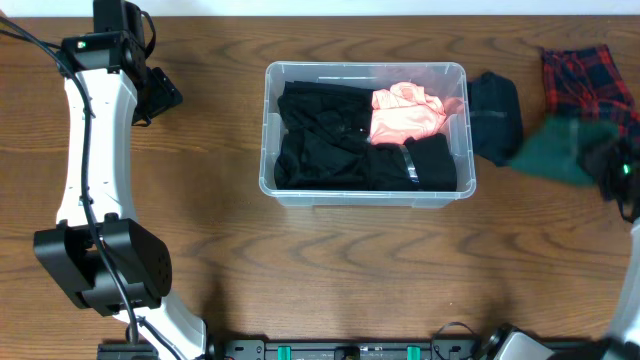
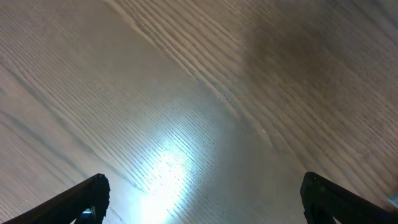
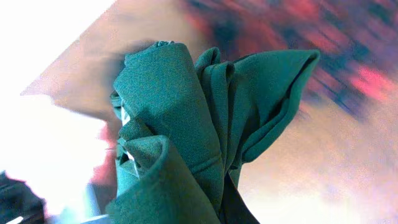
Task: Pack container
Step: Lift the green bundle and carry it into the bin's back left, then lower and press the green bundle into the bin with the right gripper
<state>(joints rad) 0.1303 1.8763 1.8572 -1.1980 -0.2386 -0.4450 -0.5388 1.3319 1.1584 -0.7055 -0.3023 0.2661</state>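
table (image 1: 330, 260): wood-grain | red plaid cloth (image 1: 585, 85): far right | navy garment (image 1: 495, 115): left of plaid | green garment (image 1: 555, 155): between

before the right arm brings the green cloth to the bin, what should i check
1. Right hand shut on green garment: ok, the cloth is bunched up close in the wrist view.
2. Garment fully off the table: cannot tell, it is blurred overhead.
3. Room in container: ok, black clothes and pink garment seem to lie below the rim.
4. Free path: not ok, navy garment lies in between; carry high.
5. Left hand out of the way: ok, open over bare table.
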